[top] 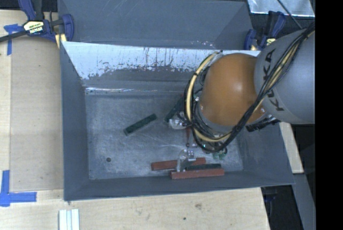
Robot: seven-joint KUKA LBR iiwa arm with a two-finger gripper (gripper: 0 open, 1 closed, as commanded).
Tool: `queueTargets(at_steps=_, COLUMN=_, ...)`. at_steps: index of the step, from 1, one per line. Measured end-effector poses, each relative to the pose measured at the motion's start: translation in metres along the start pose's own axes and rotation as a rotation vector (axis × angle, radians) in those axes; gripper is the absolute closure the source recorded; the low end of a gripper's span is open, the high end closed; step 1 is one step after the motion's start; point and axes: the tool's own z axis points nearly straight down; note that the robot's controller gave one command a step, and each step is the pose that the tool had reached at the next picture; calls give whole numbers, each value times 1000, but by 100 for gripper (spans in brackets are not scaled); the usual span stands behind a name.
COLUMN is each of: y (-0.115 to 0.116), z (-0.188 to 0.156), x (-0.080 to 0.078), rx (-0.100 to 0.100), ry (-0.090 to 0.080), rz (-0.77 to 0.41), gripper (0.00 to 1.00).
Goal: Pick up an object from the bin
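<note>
The gripper [188,156] stands low by the bin's [75,132] lower wall, directly over two reddish-brown flat bars [206,172] lying side by side (open or closed cannot be told), apparently placed to take one, with the dark green bar [140,124] well apart.

Bin [72,132]: grey sheet metal, matt. Floor scuffed & rough-looking, back wall scratched w/ pale worn patches. Wrist cover [228,89]: orange, smooth, glossy. Arm shell [292,81]: smooth grey, satin sheen. Dark green bar [140,124], short red-brown bar [163,165] & long red-brown bar [197,172]: all matt, material unclear.
</note>
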Motion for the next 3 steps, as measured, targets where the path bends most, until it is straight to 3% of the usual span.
queueTargets(at_steps=2, y=0, z=-2, x=-2, rx=0, ry=-7, rz=-3, gripper=0)
queueTargets(at_steps=3, y=17, z=-14, x=-2, rx=1, ry=-8, rz=-289, gripper=0)
